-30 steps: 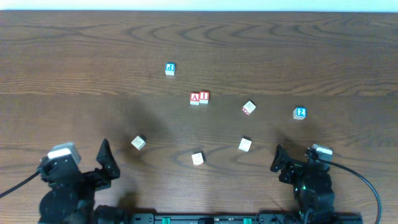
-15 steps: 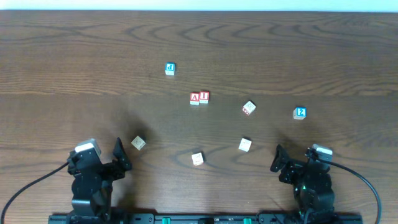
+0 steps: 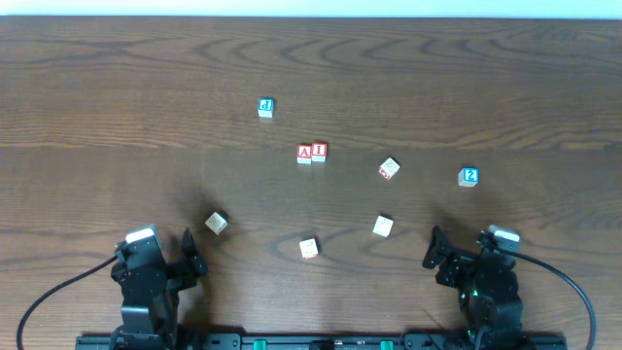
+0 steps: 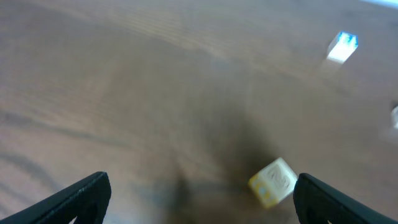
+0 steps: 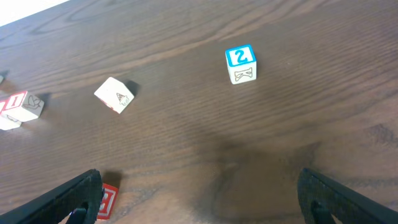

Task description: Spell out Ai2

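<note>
A red A block [image 3: 305, 153] and a red I block [image 3: 320, 151] stand side by side, touching, at mid table. The I block also shows at the left edge of the right wrist view [image 5: 18, 104]. A blue 2 block [image 3: 468, 176] sits alone to the right, apart from them, and shows in the right wrist view [image 5: 240, 63]. My left gripper [image 3: 181, 257] is open and empty at the front left [image 4: 199, 196]. My right gripper [image 3: 457, 249] is open and empty at the front right [image 5: 199, 196], well short of the 2 block.
A blue block [image 3: 266, 107] lies at the back left. A tilted block [image 3: 389, 169] lies between the I and the 2. A pale block [image 3: 216, 224] sits just ahead of the left gripper [image 4: 273, 182]. Two more blocks [image 3: 308, 248] [image 3: 383, 227] lie at the front middle.
The left arm has shifted right and drawn back toward the front edge, gripper open throughout. The right arm and the blocks have not moved.
</note>
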You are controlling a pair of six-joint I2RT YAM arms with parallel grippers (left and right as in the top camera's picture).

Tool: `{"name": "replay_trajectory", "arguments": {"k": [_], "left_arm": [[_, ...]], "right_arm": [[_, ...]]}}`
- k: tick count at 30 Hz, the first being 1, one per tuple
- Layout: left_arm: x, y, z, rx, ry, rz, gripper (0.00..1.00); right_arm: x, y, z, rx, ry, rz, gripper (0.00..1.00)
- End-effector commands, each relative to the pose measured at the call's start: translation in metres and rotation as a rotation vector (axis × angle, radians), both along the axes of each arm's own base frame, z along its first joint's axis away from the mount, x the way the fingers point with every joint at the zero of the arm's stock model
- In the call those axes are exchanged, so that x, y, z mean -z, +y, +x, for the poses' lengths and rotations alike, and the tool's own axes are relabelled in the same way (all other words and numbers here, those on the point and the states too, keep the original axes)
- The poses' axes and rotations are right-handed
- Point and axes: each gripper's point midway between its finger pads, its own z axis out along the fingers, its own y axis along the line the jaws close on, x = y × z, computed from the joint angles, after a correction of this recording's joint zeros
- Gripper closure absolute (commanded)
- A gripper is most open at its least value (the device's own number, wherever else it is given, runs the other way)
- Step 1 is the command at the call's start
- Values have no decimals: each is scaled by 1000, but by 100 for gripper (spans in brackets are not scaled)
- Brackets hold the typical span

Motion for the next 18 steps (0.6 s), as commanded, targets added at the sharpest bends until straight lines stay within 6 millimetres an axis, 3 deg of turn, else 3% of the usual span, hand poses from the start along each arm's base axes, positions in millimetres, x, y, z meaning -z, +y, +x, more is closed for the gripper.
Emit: {"name": "replay_trajectory", "arguments": {"k": [1,6,18], "left_arm": [[10,5,-8,-18,49,22,4],[26,6,-20,-18,135,30,5],[27,6,-21,-18,137,30,5]], "right_arm": [[0,-1,0,11,-2,9,1],[0,-1,0,11,-2,9,1],[0,-1,0,11,-2,9,1]]}}
